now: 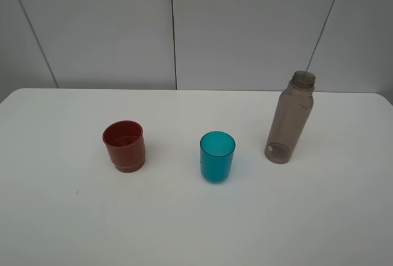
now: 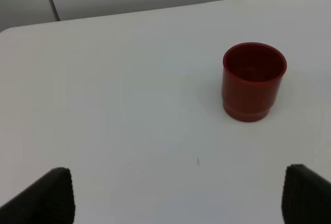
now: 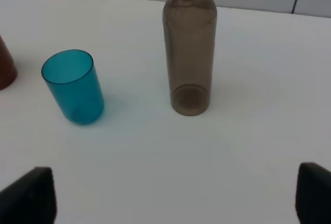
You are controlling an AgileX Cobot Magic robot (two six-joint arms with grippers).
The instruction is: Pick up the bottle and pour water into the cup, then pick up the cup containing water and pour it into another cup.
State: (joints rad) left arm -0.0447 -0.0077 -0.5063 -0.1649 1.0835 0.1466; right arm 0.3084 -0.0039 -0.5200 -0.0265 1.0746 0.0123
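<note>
Bottle [image 1: 290, 120]: upright, at 3 o'clock from teal cup [image 1: 217, 156].
Red cup [image 1: 124, 145]: at 9 o'clock.
Left gripper [image 2: 176, 195]: spread wide, empty.
Right gripper [image 3: 176, 195]: spread wide, empty.

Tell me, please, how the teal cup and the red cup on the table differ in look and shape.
The teal cup is translucent, while the red cup is opaque. The teal cup is narrower and taller for its width; the red cup is wider and squatter. The teal cup has smooth, slightly tapered sides, whereas the red cup steps in to a narrower base. Both stand upright on the white table, apart from each other, and neither is held.
</note>
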